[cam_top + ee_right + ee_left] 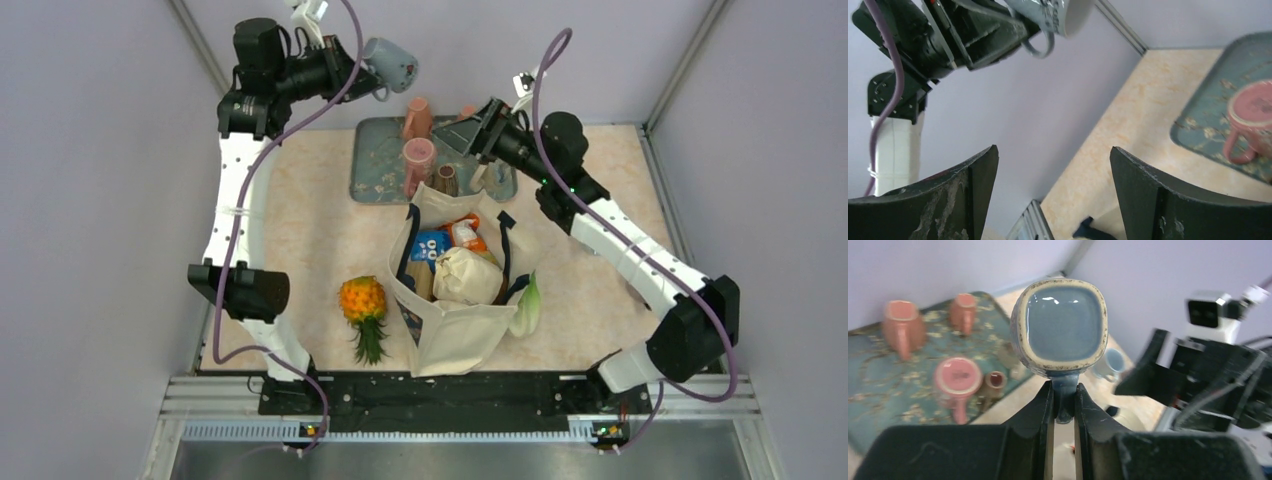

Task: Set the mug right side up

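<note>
The left tool (1064, 405) is clenched on the handle of the blue mug (1060, 327). The mug sits just past its fingertips, tipped on its side in the air, well clear of the tabletop (300, 250). Below this tool and to its left lies the patterned tray (372, 170), which carries the pink mugs (417, 160). The right tool (1053, 185) hangs released with its jaws spread wide, grasping nothing. The blue mug is above it and to its left, and the tray's edge is to its right.
</note>
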You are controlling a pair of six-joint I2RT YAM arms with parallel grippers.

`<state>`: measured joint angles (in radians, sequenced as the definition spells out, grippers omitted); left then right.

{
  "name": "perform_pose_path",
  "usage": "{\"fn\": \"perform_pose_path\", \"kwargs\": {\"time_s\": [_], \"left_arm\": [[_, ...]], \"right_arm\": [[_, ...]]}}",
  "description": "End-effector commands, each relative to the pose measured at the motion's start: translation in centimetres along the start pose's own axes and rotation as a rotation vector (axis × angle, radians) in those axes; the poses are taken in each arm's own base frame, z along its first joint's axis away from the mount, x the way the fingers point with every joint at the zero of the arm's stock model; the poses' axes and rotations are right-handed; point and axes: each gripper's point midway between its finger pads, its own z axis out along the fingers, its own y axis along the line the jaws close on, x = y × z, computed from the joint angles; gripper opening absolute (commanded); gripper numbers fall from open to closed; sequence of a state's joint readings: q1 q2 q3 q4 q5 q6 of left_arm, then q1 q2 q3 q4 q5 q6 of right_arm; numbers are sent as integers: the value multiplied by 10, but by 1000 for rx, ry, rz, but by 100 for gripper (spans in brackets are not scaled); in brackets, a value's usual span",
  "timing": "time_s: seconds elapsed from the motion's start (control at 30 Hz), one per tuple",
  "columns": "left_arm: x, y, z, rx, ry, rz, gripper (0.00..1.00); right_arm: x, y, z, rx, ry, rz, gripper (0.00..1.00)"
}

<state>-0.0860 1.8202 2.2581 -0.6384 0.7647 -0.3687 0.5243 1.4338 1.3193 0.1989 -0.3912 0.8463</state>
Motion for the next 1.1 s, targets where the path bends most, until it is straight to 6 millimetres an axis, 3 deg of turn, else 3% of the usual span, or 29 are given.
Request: {"fn": "perform_pose_path", "kwargs": {"time_s": [0.0, 0.33, 0.6, 0.67, 0.8, 0.87, 0.9, 0.97, 1.03, 1.07], "left_arm": [[-5, -82, -20, 204, 16, 11, 0], [19, -130, -16, 351, 114, -44, 0], [39, -142, -17, 420, 197, -113, 0], [44, -143, -18, 426, 209, -114, 0], [57, -132, -10, 393, 233, -128, 0], [63, -122, -5, 359, 238, -121, 0], [65, -115, -2, 327, 232, -100, 9], [65, -93, 3, 224, 205, -24, 40], [61, -74, 2, 134, 181, 33, 82], [58, -64, 1, 100, 171, 53, 96]], "right_arm": [[-36, 77, 6, -294, -121, -18, 82], [-50, 94, 10, -411, -189, 19, 78], [-69, 112, 9, -492, -249, 0, 70], [-75, 112, 8, -489, -271, -4, 58], [-79, 109, 8, -482, -282, 1, 19], [-78, 94, 11, -413, -259, 17, 0], [-79, 83, 11, -358, -252, 22, 0], [-84, 57, 5, -217, -255, 10, 0], [-93, 30, -8, -53, -278, -54, 0], [-98, 25, -19, 14, -288, -102, 0]]}}
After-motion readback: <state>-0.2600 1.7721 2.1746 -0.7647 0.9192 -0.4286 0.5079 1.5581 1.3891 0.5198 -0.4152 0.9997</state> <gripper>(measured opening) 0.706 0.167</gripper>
